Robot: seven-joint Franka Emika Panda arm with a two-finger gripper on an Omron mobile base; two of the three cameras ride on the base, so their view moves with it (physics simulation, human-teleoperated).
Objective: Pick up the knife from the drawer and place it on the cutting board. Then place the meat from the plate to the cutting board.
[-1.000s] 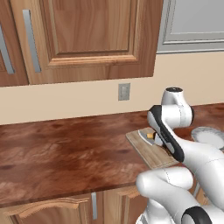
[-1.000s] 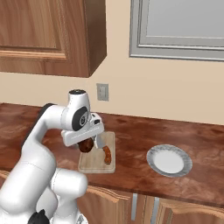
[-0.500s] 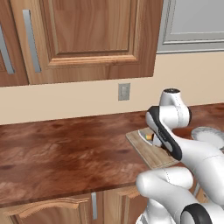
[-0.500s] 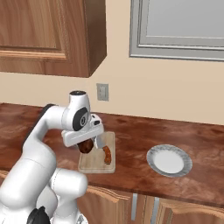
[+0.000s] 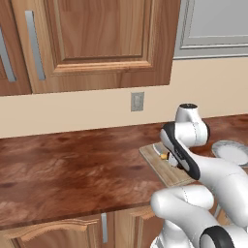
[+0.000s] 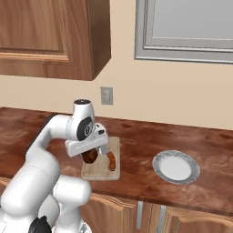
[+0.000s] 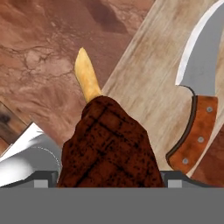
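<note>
Arm bent low over the cutting board, meat in its grip

The white arm folded forward and down, its gripper (image 6: 92, 154) hanging over the cutting board (image 6: 116, 172) with wide-set jaws clamped on the meat (image 7: 107, 146), whose tan tip pointed away from the hand. The knife (image 7: 197, 105) lay flat on the board beside the meat. The plate (image 6: 176, 166) sat apart, to the right on the counter (image 5: 63, 164).
</note>
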